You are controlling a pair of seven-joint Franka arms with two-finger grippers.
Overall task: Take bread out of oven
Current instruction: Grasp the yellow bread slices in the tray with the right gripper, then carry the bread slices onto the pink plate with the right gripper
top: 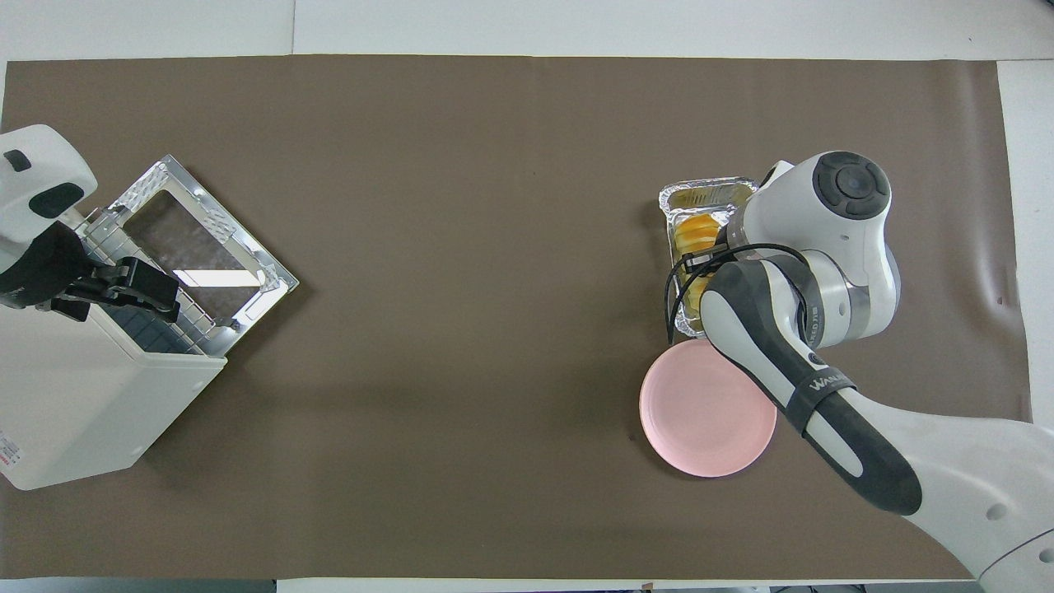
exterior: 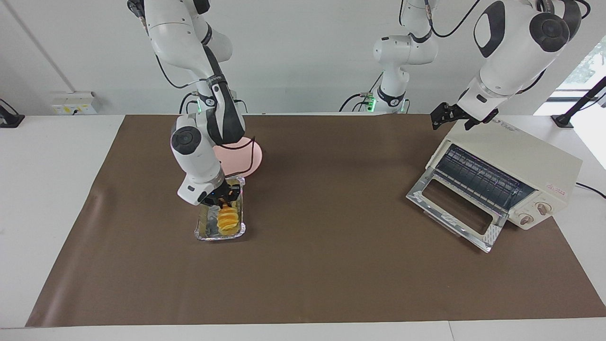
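Note:
The bread (exterior: 227, 221) lies in a crinkled silver foil tray (exterior: 220, 235) on the brown mat toward the right arm's end of the table; it also shows in the overhead view (top: 696, 231). My right gripper (exterior: 225, 202) is down in the tray at the bread's middle; its wrist hides it from above. The oven (exterior: 521, 161) stands at the left arm's end with its glass door (exterior: 454, 208) dropped open and its wire rack bare. My left gripper (exterior: 442, 117) hangs open and empty over the oven's top, above the door opening.
A pink plate (exterior: 246, 158) lies just nearer the robots than the tray, touching or almost touching it, partly covered by the right arm. The brown mat (exterior: 331, 237) covers most of the table. The oven also shows in the overhead view (top: 82, 412).

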